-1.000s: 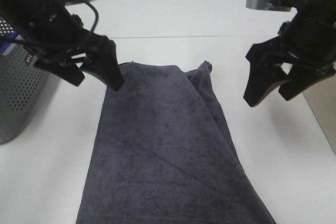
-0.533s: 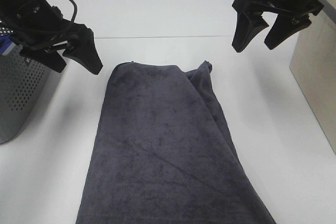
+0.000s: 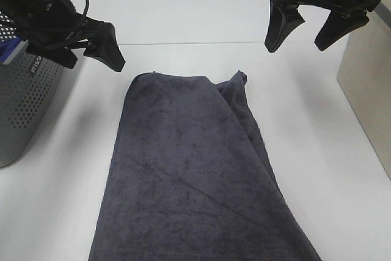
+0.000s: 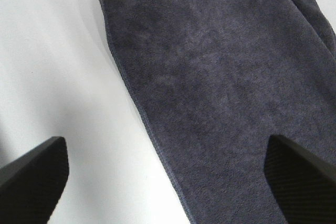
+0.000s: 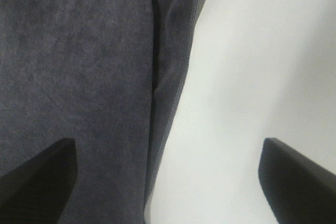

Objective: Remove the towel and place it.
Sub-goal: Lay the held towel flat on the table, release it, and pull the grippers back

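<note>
The dark charcoal-grey towel (image 3: 189,175) lies spread flat on the white table, running from the middle down past the near edge of the view, with a fold along its right side. It also shows in the left wrist view (image 4: 226,87) and the right wrist view (image 5: 79,77). My left gripper (image 3: 90,54) is open and empty, raised off the towel's far left corner. My right gripper (image 3: 305,33) is open and empty, raised beyond the towel's far right corner.
A grey perforated basket (image 3: 24,102) stands at the left edge with a bit of blue cloth (image 3: 7,50) at its rim. A beige box (image 3: 366,84) stands at the right edge. The white table (image 3: 195,16) extends behind the towel.
Both grippers, open all along, have moved back away from the towel's far corners. The towel has not moved.
</note>
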Tool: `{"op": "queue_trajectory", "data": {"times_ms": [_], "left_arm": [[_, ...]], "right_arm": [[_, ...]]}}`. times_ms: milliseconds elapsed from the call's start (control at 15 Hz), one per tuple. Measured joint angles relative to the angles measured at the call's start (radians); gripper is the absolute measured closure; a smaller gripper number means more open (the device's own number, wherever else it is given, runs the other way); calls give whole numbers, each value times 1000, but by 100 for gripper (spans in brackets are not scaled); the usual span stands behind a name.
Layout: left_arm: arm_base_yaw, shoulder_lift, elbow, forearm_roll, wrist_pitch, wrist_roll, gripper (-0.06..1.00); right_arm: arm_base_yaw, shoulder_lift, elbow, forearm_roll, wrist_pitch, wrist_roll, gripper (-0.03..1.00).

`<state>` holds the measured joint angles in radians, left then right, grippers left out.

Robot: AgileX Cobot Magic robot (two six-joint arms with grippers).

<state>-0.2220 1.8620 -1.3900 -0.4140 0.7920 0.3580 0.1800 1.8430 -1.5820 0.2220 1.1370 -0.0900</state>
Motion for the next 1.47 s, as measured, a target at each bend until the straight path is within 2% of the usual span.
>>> {"op": "queue_trajectory", "data": {"times_ms": [200, 333, 533, 733, 1067, 1200, 1333, 1467], "left_arm": [[0, 116, -113, 0, 51, 0, -1], [0, 206, -231, -11, 89, 0, -1], [0, 345, -421, -65, 158, 6, -2], [2, 467, -557, -70, 218, 6, -1], [3, 557, -593, -3, 209, 3, -1], [14, 572, -595, -3, 175, -6, -1], [51, 590, -597, -50, 166, -6, -1], [90, 609, -597, -137, 162, 25, -1]], "right_arm": [[-86, 82, 0, 106, -11, -71, 7], [-104, 126, 0, 168, -48, -136, 7], [-104, 219, -76, 190, -55, -174, 7], [-104, 344, -239, 169, -26, -175, 7], [-104, 570, -532, 162, 69, -175, 7], [-104, 615, -572, 196, 74, -180, 7], [-104, 647, -579, 224, 77, -207, 7], [-104, 668, -580, 236, 77, -224, 7]]}}
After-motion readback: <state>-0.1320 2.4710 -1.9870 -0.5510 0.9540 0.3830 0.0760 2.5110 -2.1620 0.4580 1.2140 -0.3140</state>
